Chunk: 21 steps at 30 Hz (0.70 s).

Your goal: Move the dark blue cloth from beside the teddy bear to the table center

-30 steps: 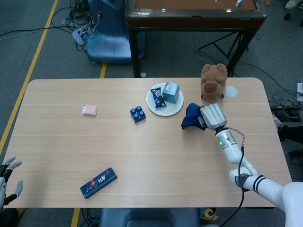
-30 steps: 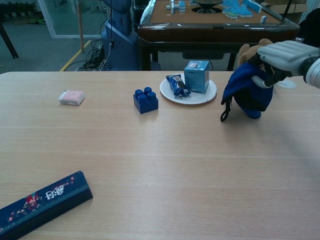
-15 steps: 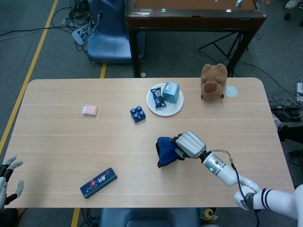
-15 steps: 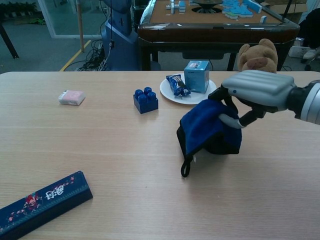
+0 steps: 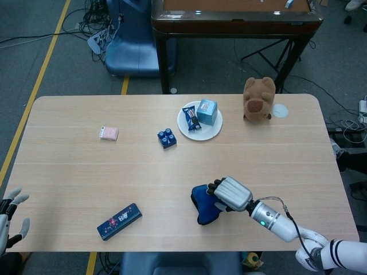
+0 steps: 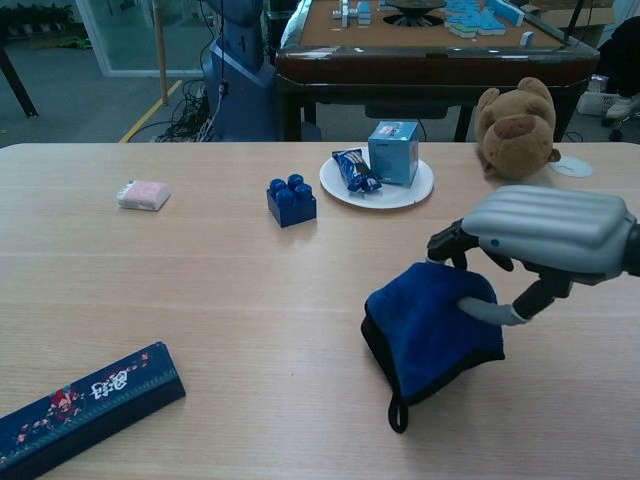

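your biggest risk now is where you let go: the dark blue cloth hangs in your right hand over the near half of the table, well apart from the teddy bear at the far right and, judging from the head view, somewhat nearer the front edge than the true middle, so a release here may leave it short of centre. next, the grasp itself looks light: the fingers are curled into the top folds of the cloth with the thumb pressed against its near face, clenched on fabric rather than around a firm bunch, and a quick swing could let a fold slip out and drop the cloth unevenly. smaller still, the hanging loop at the cloth's lower corner could catch under it or snag on a fingertip when you open up. your left hand sits at the near left corner with its fingers spread, grasping nothing, and is no threat. the head view gives you the cloth's place against the table edges, the white plate and the dark patterned box; the chest view alone shows the grip, the loop, and that the cloth seems to hang just above or barely touching the wood, which you cannot tell from above.
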Each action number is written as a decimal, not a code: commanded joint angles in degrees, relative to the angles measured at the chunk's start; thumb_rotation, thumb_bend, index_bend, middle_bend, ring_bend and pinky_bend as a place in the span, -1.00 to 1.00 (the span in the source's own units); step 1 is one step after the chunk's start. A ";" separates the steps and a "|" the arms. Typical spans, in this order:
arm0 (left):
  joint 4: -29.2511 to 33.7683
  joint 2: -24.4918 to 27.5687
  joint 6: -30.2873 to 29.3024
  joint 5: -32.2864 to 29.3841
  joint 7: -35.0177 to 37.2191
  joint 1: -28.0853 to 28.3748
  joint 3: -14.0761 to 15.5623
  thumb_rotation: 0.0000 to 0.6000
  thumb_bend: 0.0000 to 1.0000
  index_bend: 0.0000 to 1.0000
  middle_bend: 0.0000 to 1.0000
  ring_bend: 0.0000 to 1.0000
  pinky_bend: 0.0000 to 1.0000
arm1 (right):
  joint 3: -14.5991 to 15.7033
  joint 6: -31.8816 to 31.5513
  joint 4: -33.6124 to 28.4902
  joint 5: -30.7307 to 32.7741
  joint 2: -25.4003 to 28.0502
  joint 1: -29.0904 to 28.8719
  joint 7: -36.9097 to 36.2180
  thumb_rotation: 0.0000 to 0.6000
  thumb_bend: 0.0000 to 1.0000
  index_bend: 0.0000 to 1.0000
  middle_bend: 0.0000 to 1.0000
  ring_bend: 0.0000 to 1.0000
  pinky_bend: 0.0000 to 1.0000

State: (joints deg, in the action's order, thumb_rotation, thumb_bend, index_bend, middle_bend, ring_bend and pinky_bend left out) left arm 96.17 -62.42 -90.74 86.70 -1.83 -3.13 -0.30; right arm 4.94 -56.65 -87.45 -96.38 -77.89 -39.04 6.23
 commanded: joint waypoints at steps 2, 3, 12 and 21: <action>0.09 0.09 -0.13 -0.02 0.04 -0.07 -0.01 1.00 -0.18 -0.54 -0.74 -0.62 -0.69 | -0.42 -1.28 -1.64 -0.43 0.67 0.46 1.15 1.00 -1.00 -1.00 -0.90 -0.84 -0.59; 0.09 0.11 -0.17 -0.02 0.09 -0.09 -0.02 1.00 -0.18 -0.54 -0.74 -0.62 -0.69 | -0.50 -1.60 -1.89 -0.53 0.80 0.57 1.25 1.00 -1.00 -1.00 -0.94 -0.88 -0.63; -0.06 0.22 -0.30 0.08 0.43 -0.11 -0.07 1.00 -0.18 -0.54 -0.74 -0.62 -0.69 | -1.78 -6.00 -4.29 0.74 3.40 3.49 5.85 1.00 -1.00 -1.00 -0.95 -0.92 -0.67; -0.65 0.28 -0.08 0.25 1.34 0.39 -0.47 1.00 -0.18 -0.54 -0.74 -0.62 -0.69 | -3.09 -15.33 -7.05 6.35 8.93 11.64 13.34 1.00 -0.86 -1.00 -0.70 -0.82 -0.65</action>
State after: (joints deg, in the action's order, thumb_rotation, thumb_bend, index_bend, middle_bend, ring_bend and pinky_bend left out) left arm 95.52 -62.14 -90.83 86.94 -0.49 -2.75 -0.76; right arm 2.13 -70.31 -93.75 -91.34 -70.47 -29.04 18.07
